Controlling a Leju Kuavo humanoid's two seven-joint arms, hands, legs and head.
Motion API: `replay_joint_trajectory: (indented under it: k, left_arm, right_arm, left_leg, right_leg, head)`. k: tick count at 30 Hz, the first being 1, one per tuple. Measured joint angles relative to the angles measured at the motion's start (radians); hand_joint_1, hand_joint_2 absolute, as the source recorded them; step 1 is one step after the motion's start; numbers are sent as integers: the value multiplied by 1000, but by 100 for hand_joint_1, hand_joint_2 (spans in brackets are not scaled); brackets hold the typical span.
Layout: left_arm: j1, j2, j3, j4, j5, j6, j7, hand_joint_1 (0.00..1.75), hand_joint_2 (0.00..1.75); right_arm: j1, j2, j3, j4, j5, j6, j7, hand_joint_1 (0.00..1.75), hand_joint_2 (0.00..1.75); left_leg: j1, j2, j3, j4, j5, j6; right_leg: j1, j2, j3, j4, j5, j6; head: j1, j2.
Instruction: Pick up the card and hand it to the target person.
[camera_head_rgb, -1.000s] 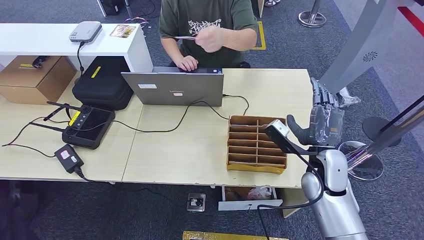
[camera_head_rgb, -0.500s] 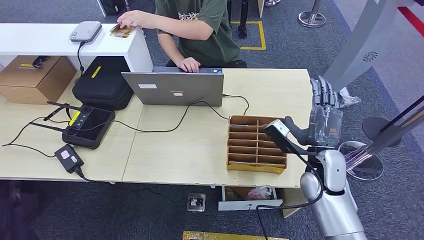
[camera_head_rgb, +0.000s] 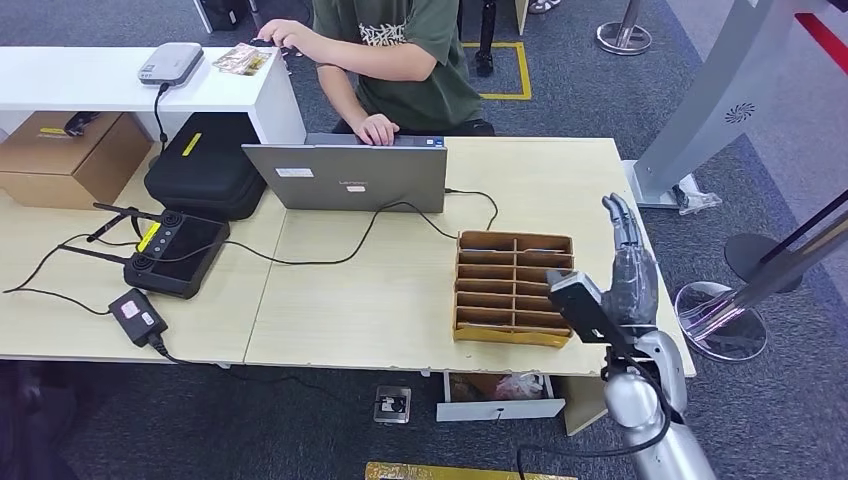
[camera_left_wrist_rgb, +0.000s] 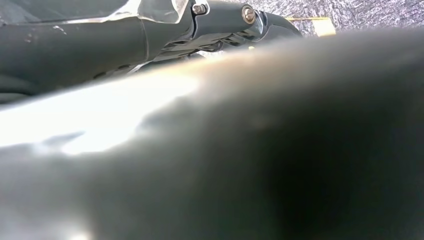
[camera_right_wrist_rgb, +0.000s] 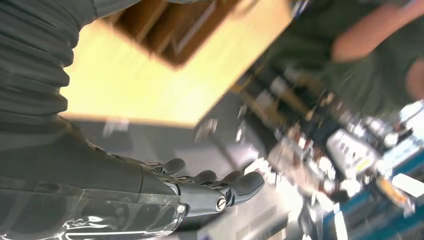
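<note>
Starting with the biggest thing, you have the long pale wooden counter (camera_head_rgb: 400, 290) across the head view. The person in the dark green T-shirt (camera_head_rgb: 405, 60) sits at its far edge behind the open grey laptop (camera_head_rgb: 350, 178). One of the person's arms reaches out to the low white side counter (camera_head_rgb: 90, 85).

Nearer to you, the brown cardboard box with divided slots (camera_head_rgb: 513, 288) sits close to the counter's front edge. I cannot tell whether any slot holds a card.

Your right hand (camera_head_rgb: 628, 270) stands upright just beside that box, over the right end of the counter. Its fingers are stretched out and lie close together, and nothing is in them. Your left hand (camera_left_wrist_rgb: 165, 20) is too blurred and cropped in its wrist view for me to tell how its fingers lie.

The only card-like thing you can see is the small flat patterned piece (camera_head_rgb: 243, 60) on the white side counter. It lies just beside the person's outstretched hand (camera_head_rgb: 275, 33), and I cannot confirm it is the card.

It lies far forward and well to the left of your right hand, beyond the laptop, with its long axis roughly across the view. I judge it out of reach for both arms. The box is the nearer source, and your right hand is the one beside it.
</note>
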Motion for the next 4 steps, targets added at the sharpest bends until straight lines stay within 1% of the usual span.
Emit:
replay_joint_trajectory:
  k: [3,4]
  left_arm:
    - [0,0,-5,0,-3,-7,3,0,0]
    - [0,0,-6,0,-4,-9,4,0,0]
  right_arm:
    - [46,18,-5,-19,-208,139,-59,0,175]
    - [54,22,-6,-20,-238,158,-67,0,175]
  left_leg:
    - [0,0,0,0,0,0]
    - [0,0,0,0,0,0]
  right_leg:
    - [0,0,0,0,0,0]
    - [0,0,0,0,0,0]
  head:
    - [0,0]
    - [0,0]
